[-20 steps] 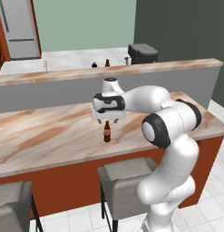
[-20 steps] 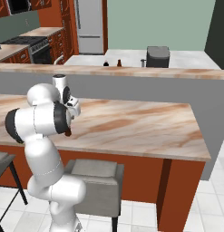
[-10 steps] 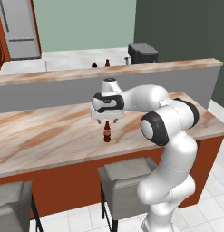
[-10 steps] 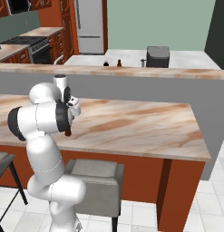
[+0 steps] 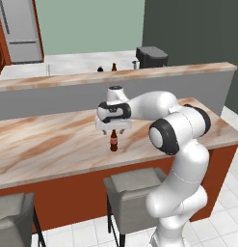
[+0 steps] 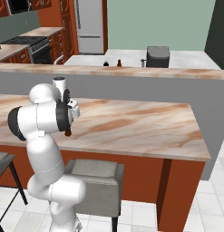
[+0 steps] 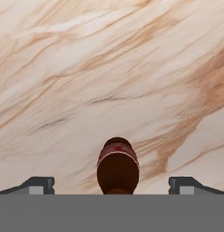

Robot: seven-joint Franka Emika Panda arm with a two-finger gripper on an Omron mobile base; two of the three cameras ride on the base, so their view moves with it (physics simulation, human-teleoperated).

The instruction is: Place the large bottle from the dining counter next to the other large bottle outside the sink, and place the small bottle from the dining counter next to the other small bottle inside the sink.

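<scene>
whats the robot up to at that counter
The white arm has its hand poised straight above a brown, red-labelled bottle standing upright on the marbled dining counter. The hand is open, one finger on each side of the bottle's top in the hand view, and nothing is gripped yet. It looks ready to come down and grasp the bottle. Two more small bottles stand on the far counter behind the raised ledge.
</scene>
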